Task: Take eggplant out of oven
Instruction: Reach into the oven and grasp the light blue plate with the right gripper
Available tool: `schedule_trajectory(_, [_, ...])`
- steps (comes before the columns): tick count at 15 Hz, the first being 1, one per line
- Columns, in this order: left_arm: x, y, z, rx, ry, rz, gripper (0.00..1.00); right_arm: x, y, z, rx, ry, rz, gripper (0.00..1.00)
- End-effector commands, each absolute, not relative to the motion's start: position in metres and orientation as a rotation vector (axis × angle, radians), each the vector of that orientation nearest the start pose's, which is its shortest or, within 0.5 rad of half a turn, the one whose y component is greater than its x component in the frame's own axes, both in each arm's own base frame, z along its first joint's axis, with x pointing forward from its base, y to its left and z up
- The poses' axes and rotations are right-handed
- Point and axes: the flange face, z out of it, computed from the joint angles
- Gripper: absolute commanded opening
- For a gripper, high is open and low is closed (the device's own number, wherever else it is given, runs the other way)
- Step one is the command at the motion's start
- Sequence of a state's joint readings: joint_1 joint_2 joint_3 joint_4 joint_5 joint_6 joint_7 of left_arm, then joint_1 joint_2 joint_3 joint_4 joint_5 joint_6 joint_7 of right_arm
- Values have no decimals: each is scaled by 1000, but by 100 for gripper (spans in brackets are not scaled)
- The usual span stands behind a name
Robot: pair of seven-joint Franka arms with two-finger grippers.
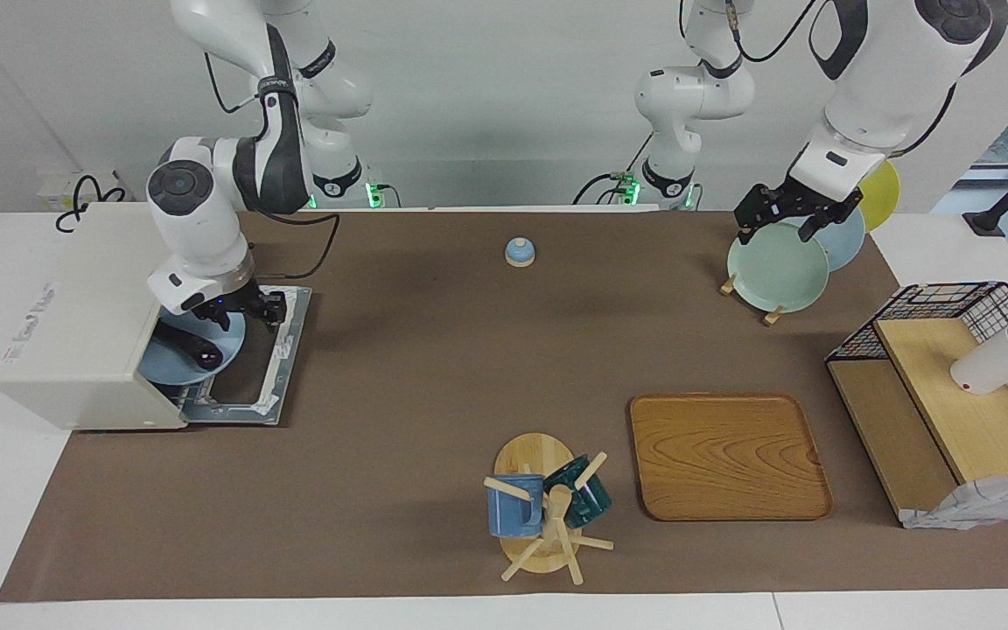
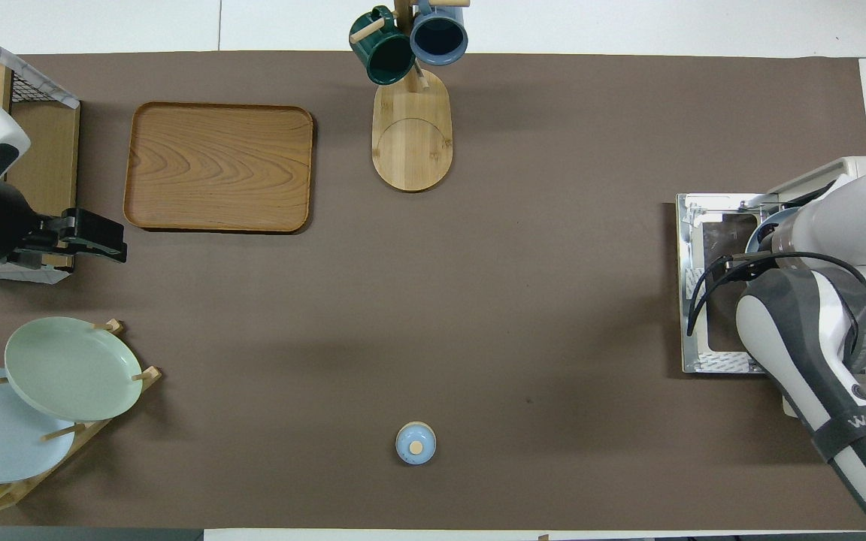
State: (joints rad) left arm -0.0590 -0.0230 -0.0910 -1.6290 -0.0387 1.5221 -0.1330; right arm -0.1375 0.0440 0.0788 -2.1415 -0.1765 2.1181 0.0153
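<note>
The cream-white oven (image 1: 75, 306) stands at the right arm's end of the table, its door (image 1: 269, 367) dropped flat on the mat. A light blue plate (image 1: 173, 366) sticks out of the oven's mouth. The dark eggplant (image 1: 193, 350) lies on it. My right gripper (image 1: 240, 308) hangs just over the plate's rim, on the side nearer to the robots. Contact with the plate cannot be made out. In the overhead view the right arm (image 2: 816, 315) covers the eggplant, and only the plate's edge (image 2: 765, 222) and the door (image 2: 711, 300) show. My left gripper (image 1: 782, 219) waits open between the plate rack and the shelf unit.
A plate rack (image 1: 775, 267) with green, blue and yellow plates stands at the left arm's end. A wooden tray (image 1: 727, 455), a mug tree (image 1: 548, 503) with two mugs, a small blue lid (image 1: 519, 252) and a wire shelf unit (image 1: 950, 385) are on the mat.
</note>
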Motion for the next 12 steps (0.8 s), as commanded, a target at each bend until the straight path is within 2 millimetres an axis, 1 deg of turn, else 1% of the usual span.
schedule_trajectory(1, [531, -82, 610, -3153, 13, 138, 100, 522, -39, 377, -3284, -71, 53, 62])
schedule_trajectory(3, [531, -82, 610, -3153, 10, 138, 100, 521, -42, 375, -3283, -64, 41, 46])
schedule_trajectory(4, [531, -82, 610, -3153, 10, 135, 100, 520, -42, 374, -3283, -64, 46, 35])
schedule_trajectory(5, [531, -82, 611, -3153, 10, 133, 100, 520, -42, 372, -3282, -64, 51, 32])
schedule_trajectory(7, [531, -83, 611, -3153, 13, 131, 100, 520, -47, 369, -3281, -58, 63, 31])
schedule_trajectory(8, [532, -83, 611, -3154, 15, 128, 100, 520, -47, 369, -3281, -68, 58, 13])
schedule_trajectory(9, [532, -83, 611, -3154, 15, 128, 100, 520, -43, 369, -3281, -94, 66, 0])
schedule_trajectory(11, [532, -82, 611, -3154, 10, 128, 100, 521, -38, 371, -3288, -125, 81, 0])
schedule_trajectory(12, [532, -82, 611, -3154, 10, 128, 100, 521, -29, 371, -3299, -170, 85, 0])
